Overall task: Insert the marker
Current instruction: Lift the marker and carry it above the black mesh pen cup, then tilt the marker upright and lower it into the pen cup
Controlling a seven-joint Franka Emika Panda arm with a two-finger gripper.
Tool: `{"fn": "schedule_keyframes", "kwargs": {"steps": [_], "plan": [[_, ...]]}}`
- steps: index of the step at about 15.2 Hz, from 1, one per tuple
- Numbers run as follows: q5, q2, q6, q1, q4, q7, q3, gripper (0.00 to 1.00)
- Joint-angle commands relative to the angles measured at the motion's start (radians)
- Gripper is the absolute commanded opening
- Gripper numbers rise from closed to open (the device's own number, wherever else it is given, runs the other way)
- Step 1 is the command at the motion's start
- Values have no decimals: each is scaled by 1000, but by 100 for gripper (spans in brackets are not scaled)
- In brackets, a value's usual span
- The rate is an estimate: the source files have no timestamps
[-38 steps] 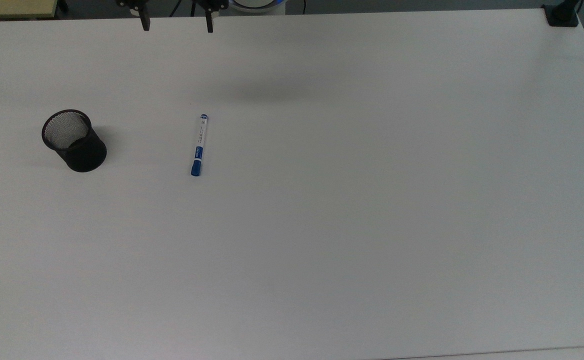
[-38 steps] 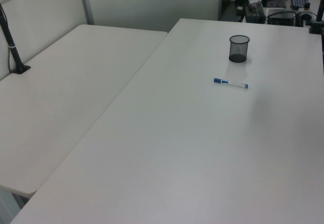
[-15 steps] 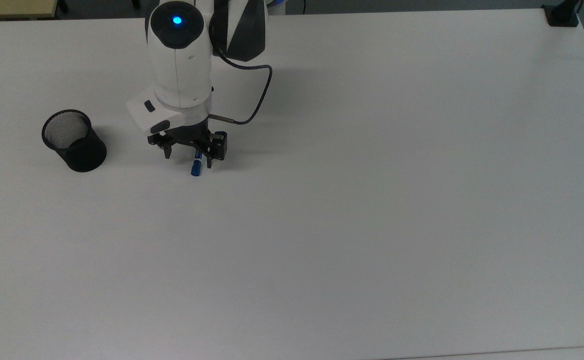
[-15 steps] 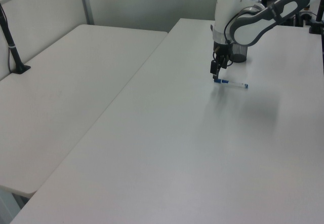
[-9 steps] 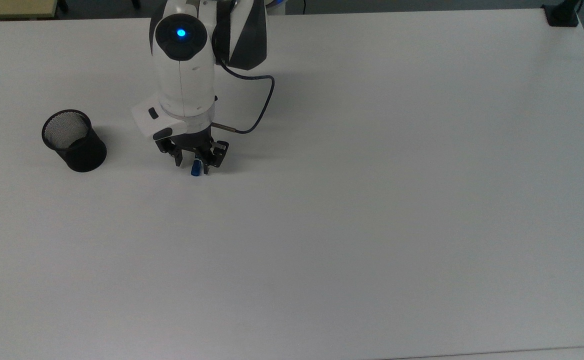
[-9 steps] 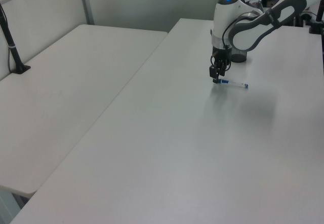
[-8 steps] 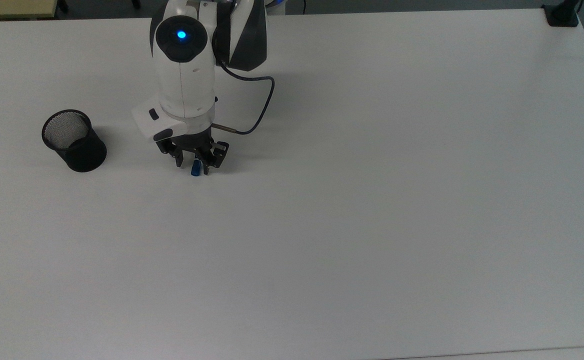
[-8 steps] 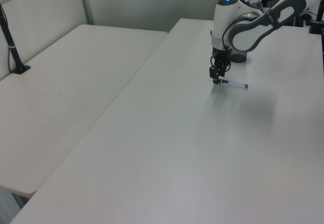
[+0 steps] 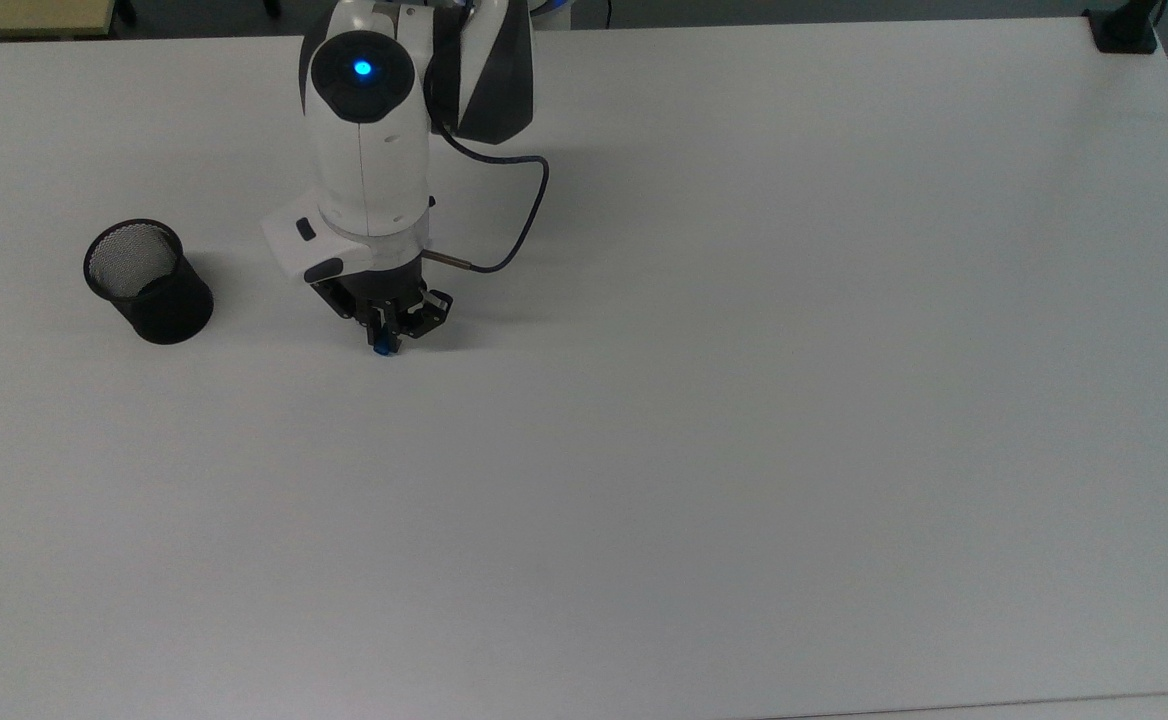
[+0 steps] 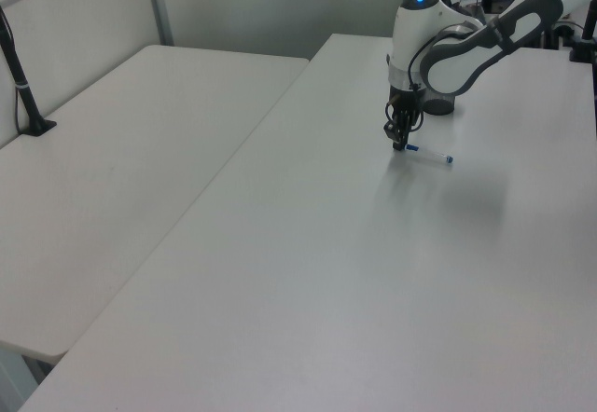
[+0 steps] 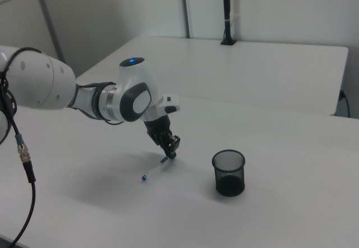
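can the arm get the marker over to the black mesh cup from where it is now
Probably yes. The gripper is shut on the blue-capped end of the slim white marker, and the bare white table between it and the upright black mesh cup leaves the way free.

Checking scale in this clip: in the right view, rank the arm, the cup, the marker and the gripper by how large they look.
1. Arm, nearest the camera, so unsure.
2. Cup.
3-4. Marker and gripper: too alike to rank; the gripper is shut on the marker's end.

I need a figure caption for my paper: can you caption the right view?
Kinova arm's gripper shut on the slim white-barrelled, blue-capped marker, beside the upright black mesh cup.
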Motion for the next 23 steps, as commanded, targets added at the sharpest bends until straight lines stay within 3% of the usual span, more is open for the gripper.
{"fn": "schedule_keyframes", "kwargs": {"steps": [1, 4, 7, 9, 15, 23], "plan": [[-4, -123, 10, -29, -6, 23, -2, 0], [35, -236, 19, -85, 4, 12, -7, 0], [45, -270, 36, -129, 50, -17, -15, 0], [46, -291, 136, -161, 34, -70, -33, 0], [45, -236, 477, -178, -52, -138, -130, 0], [43, -165, 729, -244, -161, -210, -136, 0]]}}
